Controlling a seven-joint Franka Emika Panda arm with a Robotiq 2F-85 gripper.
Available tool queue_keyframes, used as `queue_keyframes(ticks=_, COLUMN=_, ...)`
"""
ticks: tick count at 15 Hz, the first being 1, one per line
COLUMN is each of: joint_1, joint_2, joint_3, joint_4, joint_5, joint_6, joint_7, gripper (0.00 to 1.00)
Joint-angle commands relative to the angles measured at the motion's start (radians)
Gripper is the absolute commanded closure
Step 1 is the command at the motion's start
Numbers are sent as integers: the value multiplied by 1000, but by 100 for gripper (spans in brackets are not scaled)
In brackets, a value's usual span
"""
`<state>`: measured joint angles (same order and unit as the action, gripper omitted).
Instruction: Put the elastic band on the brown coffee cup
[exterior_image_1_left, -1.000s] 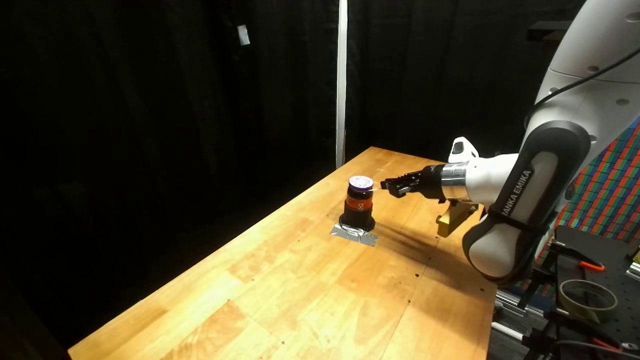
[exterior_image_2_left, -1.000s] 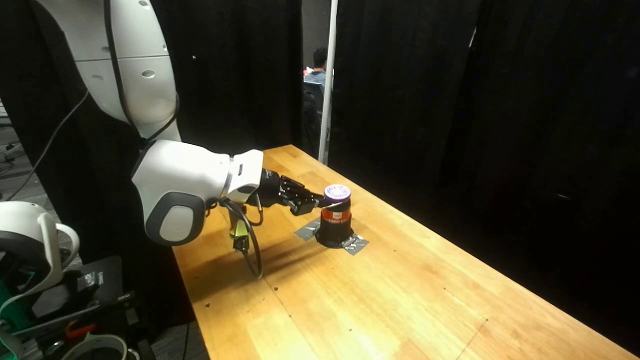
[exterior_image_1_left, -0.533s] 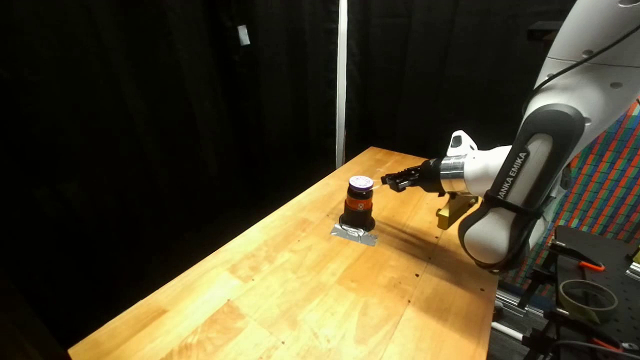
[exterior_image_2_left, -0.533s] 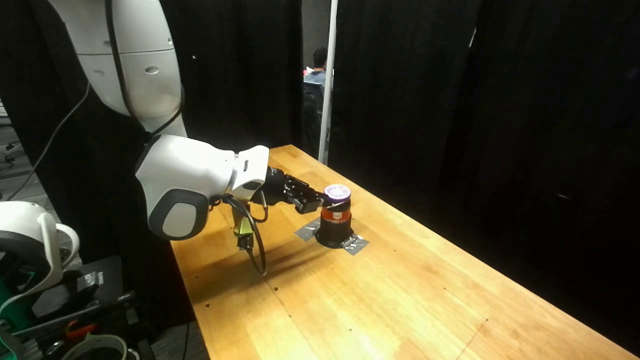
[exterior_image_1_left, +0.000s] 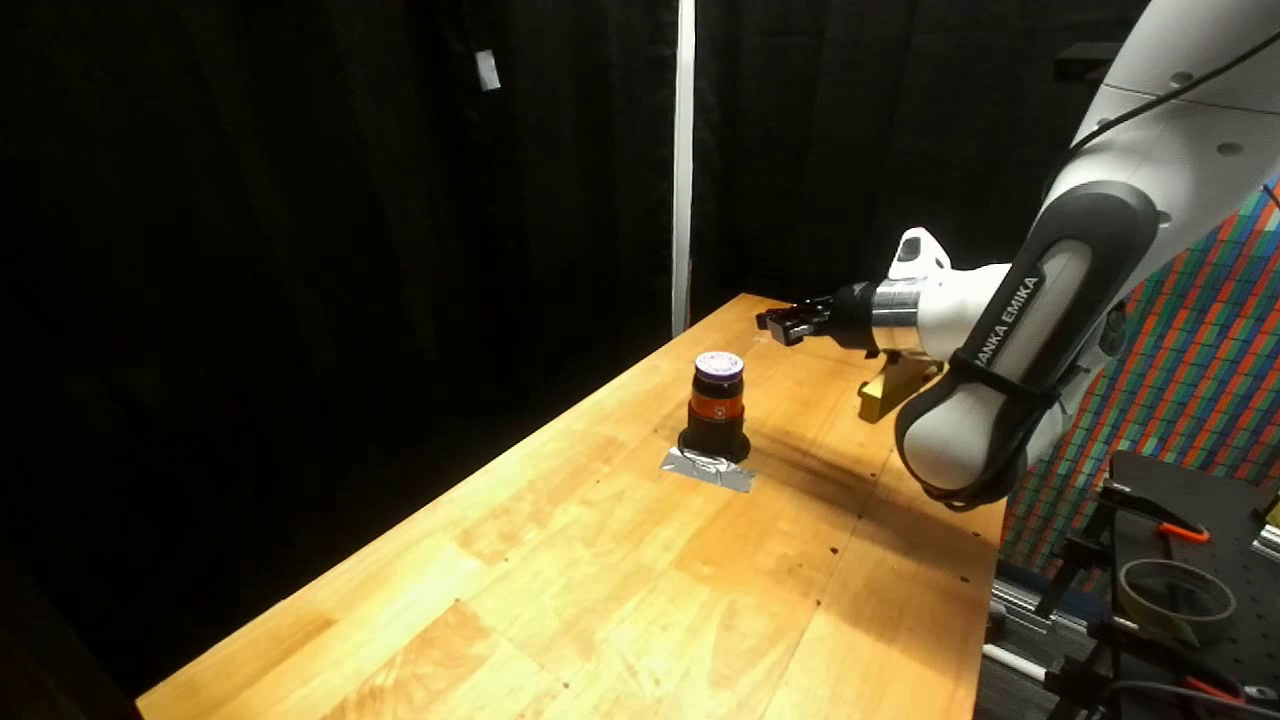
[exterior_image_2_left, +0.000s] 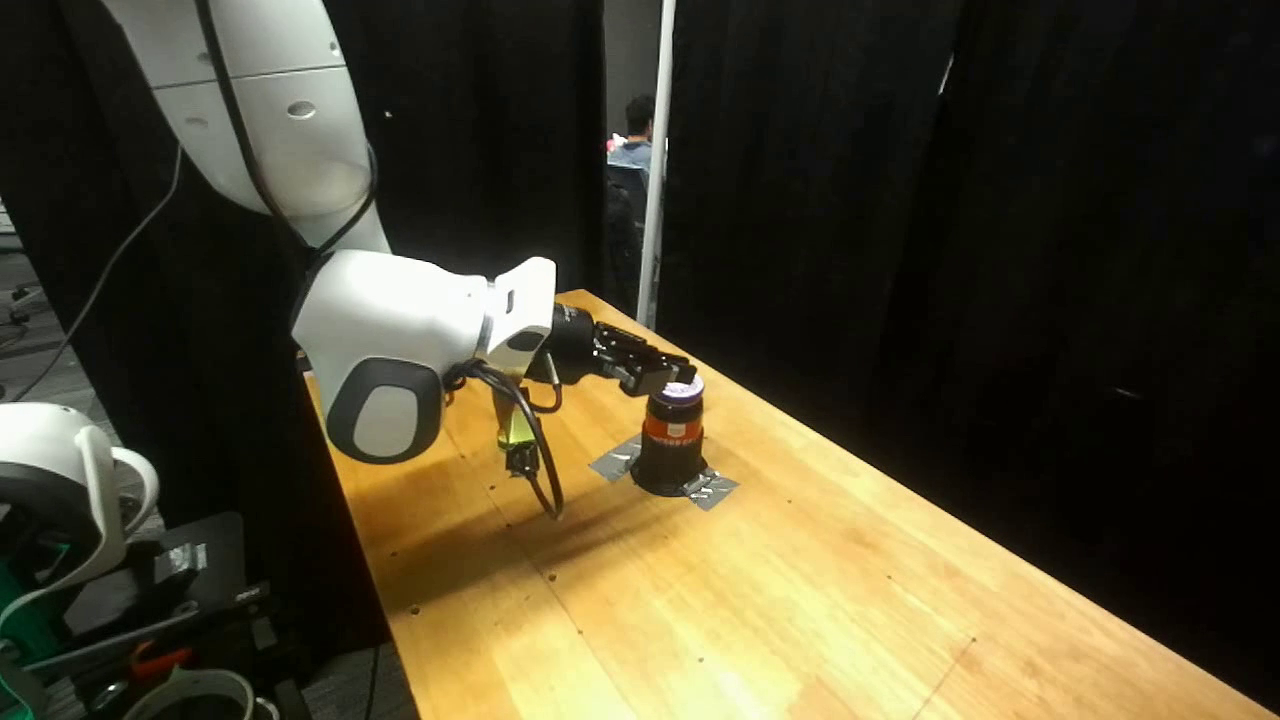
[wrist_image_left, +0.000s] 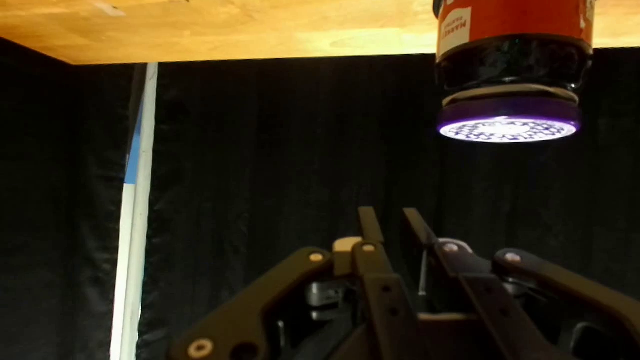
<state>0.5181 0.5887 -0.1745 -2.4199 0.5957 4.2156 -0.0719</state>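
Note:
The brown coffee cup is a dark jar-shaped cup with an orange-red stripe and a purple-rimmed lid, standing upright on the table in both exterior views (exterior_image_1_left: 716, 408) (exterior_image_2_left: 670, 430). In the wrist view the cup (wrist_image_left: 515, 60) hangs upside down at upper right. The elastic band (wrist_image_left: 475, 93) is a tan line around the cup just below the lid; it cannot be made out in the exterior views. My gripper (exterior_image_1_left: 768, 325) is above and beside the cup and overlaps the lid's edge in an exterior view (exterior_image_2_left: 680, 376). In the wrist view its fingertips (wrist_image_left: 391, 216) stand slightly apart with nothing between them.
The cup's base sits in a black holder fixed to the wooden table (exterior_image_1_left: 600, 560) with silver tape (exterior_image_1_left: 708, 470). Black curtains and a white pole (exterior_image_1_left: 684, 170) stand behind the table's edge. A side cart (exterior_image_1_left: 1230, 500) holds a tape roll (exterior_image_1_left: 1135, 600).
The pale strands stretched between gripper and cup earlier are gone. My gripper has let go of the band and risen above the cup's lid. The cup has stayed in place.

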Motion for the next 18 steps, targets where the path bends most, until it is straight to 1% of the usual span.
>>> queue_keyframes(ticks=1, joint_1=-62, joint_2=-39, joint_3=64, joint_4=-8, joint_5=22, joint_6=27, joint_7=-70, gripper=80)
queue_keyframes(ticks=2, joint_1=-73, joint_2=-47, joint_3=77, joint_4=-14, joint_5=17, joint_6=-1, joint_7=-82, gripper=81)
queue_keyframes(ticks=4, joint_1=-108, joint_2=-91, joint_3=124, joint_4=-57, joint_5=-1, joint_6=-148, joint_7=-127, gripper=82)
queue_keyframes(ticks=5, joint_1=-118, joint_2=-96, joint_3=142, joint_4=-70, joint_5=-4, joint_6=-204, joint_7=-136, gripper=81)
queue_keyframes(ticks=8, joint_1=-118, joint_2=-128, joint_3=159, joint_4=-116, joint_5=6, joint_6=-384, joint_7=-165, gripper=81)
queue_keyframes(ticks=9, joint_1=-108, joint_2=-131, joint_3=158, joint_4=-128, joint_5=6, joint_6=-442, joint_7=-170, gripper=81)
queue_keyframes(ticks=10, joint_1=-165, joint_2=-251, joint_3=201, joint_4=-143, joint_5=101, joint_6=-566, joint_7=-319, gripper=80)
queue_keyframes(ticks=11, joint_1=-161, joint_2=-259, joint_3=197, joint_4=-147, joint_5=146, joint_6=-627, joint_7=-362, gripper=81)
queue_keyframes(ticks=13, joint_1=-152, joint_2=-309, joint_3=181, joint_4=-143, joint_5=247, joint_6=-784, joint_7=-501, gripper=81)
queue_keyframes(ticks=14, joint_1=-129, joint_2=-334, joint_3=141, joint_4=-140, joint_5=292, joint_6=-871, joint_7=-570, gripper=81)
queue_keyframes(ticks=15, joint_1=-94, joint_2=-351, joint_3=86, joint_4=-139, joint_5=317, joint_6=-957, joint_7=-612, gripper=56)
queue_keyframes(ticks=16, joint_1=-40, joint_2=-366, joint_3=-5, joint_4=-139, joint_5=294, joint_6=-1046, joint_7=-623, gripper=56)
queue_keyframes(ticks=17, joint_1=4, joint_2=-379, joint_3=-104, joint_4=-136, joint_5=213, joint_6=-1137, joint_7=-591, gripper=53)
queue_keyframes(ticks=18, joint_1=39, joint_2=-377, joint_3=-178, joint_4=-136, joint_5=85, joint_6=-1192, joint_7=-498, gripper=47)
